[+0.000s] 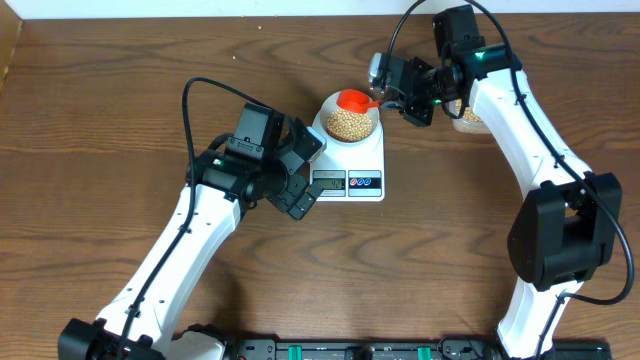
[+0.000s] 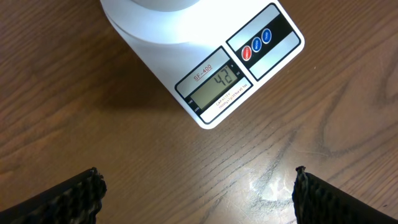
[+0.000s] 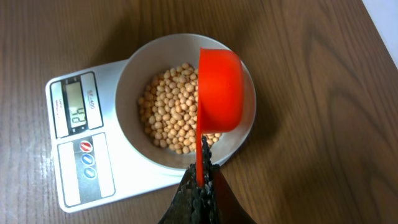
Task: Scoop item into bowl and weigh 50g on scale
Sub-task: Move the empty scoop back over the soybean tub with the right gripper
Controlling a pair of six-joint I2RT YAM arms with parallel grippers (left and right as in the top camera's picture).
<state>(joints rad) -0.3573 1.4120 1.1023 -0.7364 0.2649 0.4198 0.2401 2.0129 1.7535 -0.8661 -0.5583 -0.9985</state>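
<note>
Red plastic scoop (image 1: 354, 100) tips over a pale round bowl (image 1: 350, 122) of tan-yellow beans (image 1: 351, 124) on a flat white scale (image 1: 352, 170), on a brown wooden worktop (image 1: 100, 120).
Left wrist: left fingers (image 2: 81, 193) spread wide, empty, near the display (image 2: 216, 84). Right wrist: right fingers (image 3: 200, 186) clamp the scoop handle.

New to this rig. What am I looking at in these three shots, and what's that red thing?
Two robot arms work at a wooden table. One picture looks down from above; the other two come from cameras on each wrist. A white scale carries a bowl of beans; its display reads 42. The right gripper is shut on the handle of a red scoop, tipped over the bowl. The left gripper hovers open beside the scale, holding nothing. A tub is partly hidden behind the right arm.
</note>
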